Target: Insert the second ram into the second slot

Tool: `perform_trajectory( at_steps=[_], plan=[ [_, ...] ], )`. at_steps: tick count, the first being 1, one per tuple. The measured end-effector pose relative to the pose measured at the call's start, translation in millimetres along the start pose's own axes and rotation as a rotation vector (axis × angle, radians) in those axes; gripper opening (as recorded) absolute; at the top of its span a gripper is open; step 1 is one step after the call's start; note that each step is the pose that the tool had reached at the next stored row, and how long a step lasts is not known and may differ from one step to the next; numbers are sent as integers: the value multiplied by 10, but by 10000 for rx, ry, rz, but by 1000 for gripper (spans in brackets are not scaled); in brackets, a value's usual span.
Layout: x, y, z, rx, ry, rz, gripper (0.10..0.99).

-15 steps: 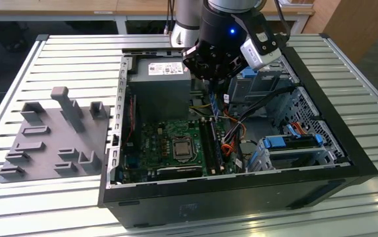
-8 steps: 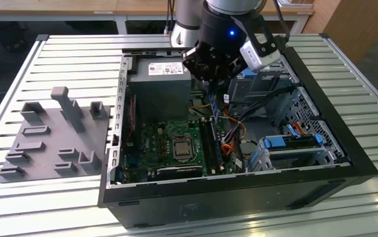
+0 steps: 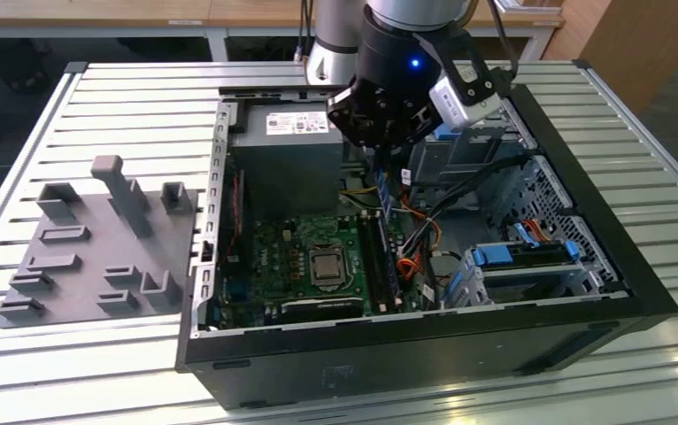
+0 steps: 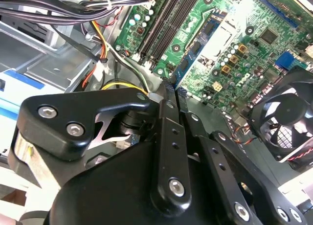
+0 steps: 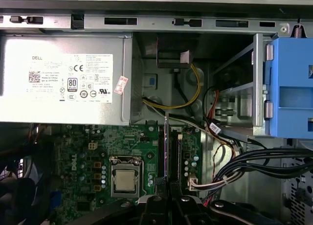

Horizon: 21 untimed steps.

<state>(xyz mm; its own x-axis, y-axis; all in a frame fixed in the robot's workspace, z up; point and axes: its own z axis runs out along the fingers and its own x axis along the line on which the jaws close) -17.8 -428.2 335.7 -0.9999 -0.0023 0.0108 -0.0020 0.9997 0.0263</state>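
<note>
A grey fixture plate (image 3: 91,248) lies on the bench (image 3: 80,376), well apart from the claw. Inside the open computer case (image 3: 434,354), the claw (image 3: 381,173) pinches the second ram (image 3: 384,208) edge-on. It sticks out beyond the fingertips, its long axis running with the memory slots (image 3: 377,261) below, apparently not yet seated.

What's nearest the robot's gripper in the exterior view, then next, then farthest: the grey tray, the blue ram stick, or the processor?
1. The second ram, held in the gripper.
2. The processor, lower on the motherboard.
3. The grey tray, outside the case, on the exterior view's left.
</note>
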Motion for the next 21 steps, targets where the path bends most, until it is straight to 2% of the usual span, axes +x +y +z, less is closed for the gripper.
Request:
perform_trajectory(
  at_steps=[14, 21],
  plan=[
    [-1, -60, 103, 0, -1, 31, 137],
    [-3, -74, 124, 0, -1, 39, 137]
  ],
)
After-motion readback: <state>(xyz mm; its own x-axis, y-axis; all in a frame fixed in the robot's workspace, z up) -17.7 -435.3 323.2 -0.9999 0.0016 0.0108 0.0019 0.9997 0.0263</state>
